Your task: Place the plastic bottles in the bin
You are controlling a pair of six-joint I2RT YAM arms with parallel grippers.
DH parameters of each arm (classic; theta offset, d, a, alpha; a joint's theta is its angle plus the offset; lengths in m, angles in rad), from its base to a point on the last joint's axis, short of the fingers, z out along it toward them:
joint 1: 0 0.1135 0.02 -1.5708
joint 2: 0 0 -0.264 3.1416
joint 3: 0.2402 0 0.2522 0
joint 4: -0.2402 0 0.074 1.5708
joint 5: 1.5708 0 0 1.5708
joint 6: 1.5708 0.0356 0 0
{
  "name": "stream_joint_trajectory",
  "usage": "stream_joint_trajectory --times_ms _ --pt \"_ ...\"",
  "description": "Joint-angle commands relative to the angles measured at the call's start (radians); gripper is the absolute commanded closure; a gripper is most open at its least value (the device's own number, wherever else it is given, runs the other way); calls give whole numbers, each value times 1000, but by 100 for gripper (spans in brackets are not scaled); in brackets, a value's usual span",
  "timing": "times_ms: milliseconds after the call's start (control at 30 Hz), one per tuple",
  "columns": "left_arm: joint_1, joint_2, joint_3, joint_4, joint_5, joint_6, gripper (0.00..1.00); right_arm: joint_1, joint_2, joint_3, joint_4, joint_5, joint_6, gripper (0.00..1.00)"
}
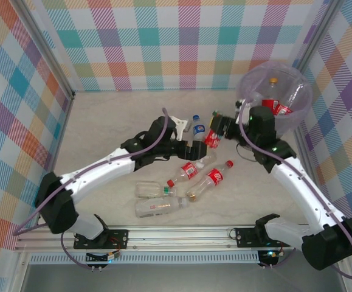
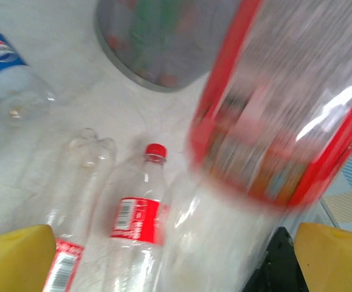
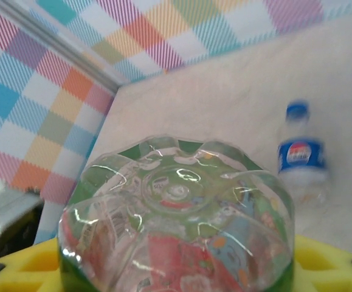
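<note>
Right hand (image 1: 216, 132) just left of the bin (image 1: 294, 79), clenched on a red-labelled bottle (image 1: 212, 140), whose base faced the right wrist camera. The same bottle passed between the widely parted fingers (image 2: 11, 255) of the released left hand (image 1: 195, 147), farther left of the bin. At least 4 loose bottles (image 1: 188, 171) lay on the desk (image 1: 103, 121), nearer than the bin and to its left. A blue-labelled bottle (image 1: 197, 126) sat left of the bin. Binned bottles (image 1: 280, 109) lay inside the bin
</note>
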State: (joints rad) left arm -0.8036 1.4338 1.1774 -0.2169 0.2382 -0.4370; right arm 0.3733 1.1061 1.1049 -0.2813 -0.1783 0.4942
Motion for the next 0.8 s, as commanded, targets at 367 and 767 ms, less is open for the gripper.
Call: stream_joint_trajectory --times_ms 367,767 --pt "2 -162 -125 -123 -174 -48 0 -252 257 790 -165 495 -434 51" --pt "2 -179 -166 -164 -179 -27 3 -328 383 705 -74 521 -548 52"
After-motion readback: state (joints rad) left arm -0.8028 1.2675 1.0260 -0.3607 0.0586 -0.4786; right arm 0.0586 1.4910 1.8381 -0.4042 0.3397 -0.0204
